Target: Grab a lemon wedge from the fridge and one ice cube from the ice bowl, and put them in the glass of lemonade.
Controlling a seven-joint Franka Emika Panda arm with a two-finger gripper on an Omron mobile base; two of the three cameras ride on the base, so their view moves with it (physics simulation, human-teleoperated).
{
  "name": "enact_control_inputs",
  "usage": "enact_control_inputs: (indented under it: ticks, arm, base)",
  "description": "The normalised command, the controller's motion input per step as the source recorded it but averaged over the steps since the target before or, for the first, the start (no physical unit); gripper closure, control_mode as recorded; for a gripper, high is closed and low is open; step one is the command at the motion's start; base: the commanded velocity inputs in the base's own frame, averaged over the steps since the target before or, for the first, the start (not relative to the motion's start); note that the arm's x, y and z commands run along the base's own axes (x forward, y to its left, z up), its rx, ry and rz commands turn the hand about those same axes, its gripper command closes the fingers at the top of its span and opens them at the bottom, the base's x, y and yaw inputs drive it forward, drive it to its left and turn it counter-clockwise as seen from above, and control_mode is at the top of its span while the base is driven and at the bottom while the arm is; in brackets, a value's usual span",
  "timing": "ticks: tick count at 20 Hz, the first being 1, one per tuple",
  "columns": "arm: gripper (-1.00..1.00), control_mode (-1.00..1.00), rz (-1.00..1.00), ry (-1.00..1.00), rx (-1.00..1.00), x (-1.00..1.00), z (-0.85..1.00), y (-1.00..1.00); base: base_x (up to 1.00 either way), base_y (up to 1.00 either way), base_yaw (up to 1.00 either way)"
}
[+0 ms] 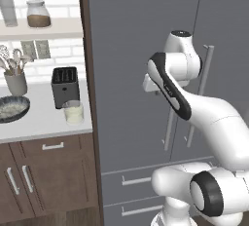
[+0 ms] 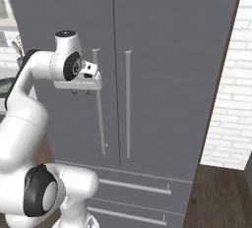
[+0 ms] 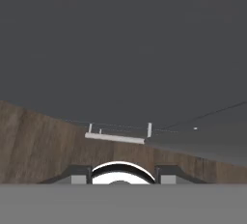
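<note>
In front of the fridge, both doors shut, the gripper hangs just beside the left door's bar handle, fingers pointing down; can't tell how wide the jaws stand or whether they touch the bar, nothing seen held. Counts: 2 doors, 2 long vertical handles, 2 drawer fronts below w/ horizontal pulls. On the white counter left of the fridge: 1 glass of lemonade near the front edge, just in front of 1 black toaster; 1 ice bowl at the far left; 1 grey utensil cup behind it. Shelf above carries 1 lidded jar and 1 greyish tumbler. Lemon wedge not visible w/ doors closed. Room: white brick wall, dark brown wood cabinets under the counter, wood floor.
</note>
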Motion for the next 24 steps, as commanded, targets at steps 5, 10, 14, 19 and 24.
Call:
enact_control_inputs:
  ticks: [5, 10, 14, 19, 24]
  arm:
    - [-1.0, -1.0, 0.0, 0.0, 0.0, -0.13, -0.03, -0.13]
    - [-1.0, -1.0, 0.0, 0.0, 0.0, -0.54, -0.25, -0.23]
    - [-1.0, -1.0, 0.0, 0.0, 0.0, -0.43, -0.36, -0.15]
    - [-1.0, -1.0, 0.0, 0.0, 0.0, -0.28, -0.3, -0.03]
    - [-1.0, -1.0, 0.0, 0.0, 0.0, -0.2, -0.09, 0.0]
  base:
    - [0.0, 0.0, 0.0]
    - [0.0, 0.0, 0.0]
    - [0.0, 0.0, 0.0]
    - [0.0, 0.0, 0.0]
    - [0.0, 0.0, 0.0]
